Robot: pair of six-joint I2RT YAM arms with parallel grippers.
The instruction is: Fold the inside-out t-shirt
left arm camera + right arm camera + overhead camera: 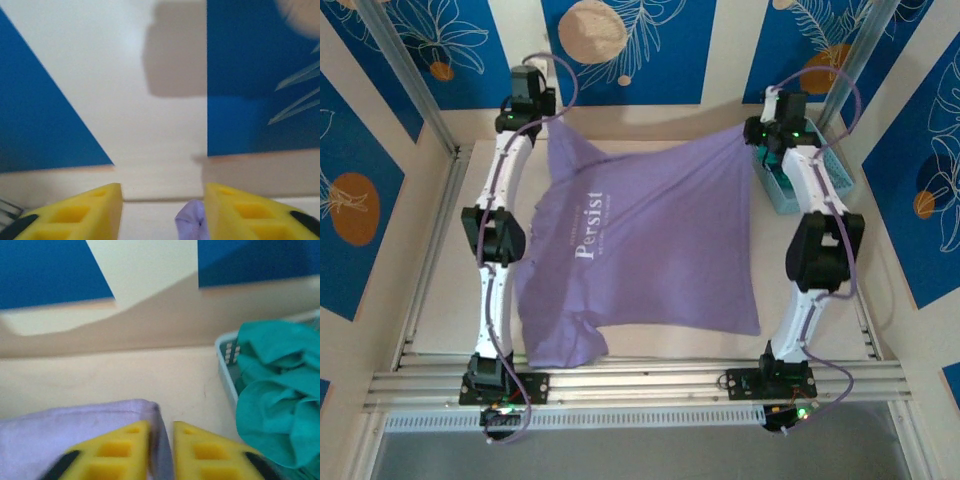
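The shirt (650, 240) lay spread out flat on the table (440, 290), with the white words facing up. Its two far corners were pulled up toward the back wall, one by each arm. The near edge was bunched up a bit on the left side.

The left gripper (163, 212) was at the far left corner. Its fingers were wide apart, and a small bit of purple cloth poked up between them, close to one finger. It did not look pinched.

The right gripper (161, 450) was at the far right corner. Its fingers were close together, with the shirt's edge in the thin gap. I could not tell if they were really pinching it.

Here is what could go wrong. The left corner looked loose, so it could flop down and wrinkle. Then the fold would come out crooked. If only the right side was held and the arm pulled, the shirt could slide sideways.

The basket (223, 360) with the green cloth (272, 390) sat just beside the right gripper. A move to that side could bump it or snag the wrong cloth.
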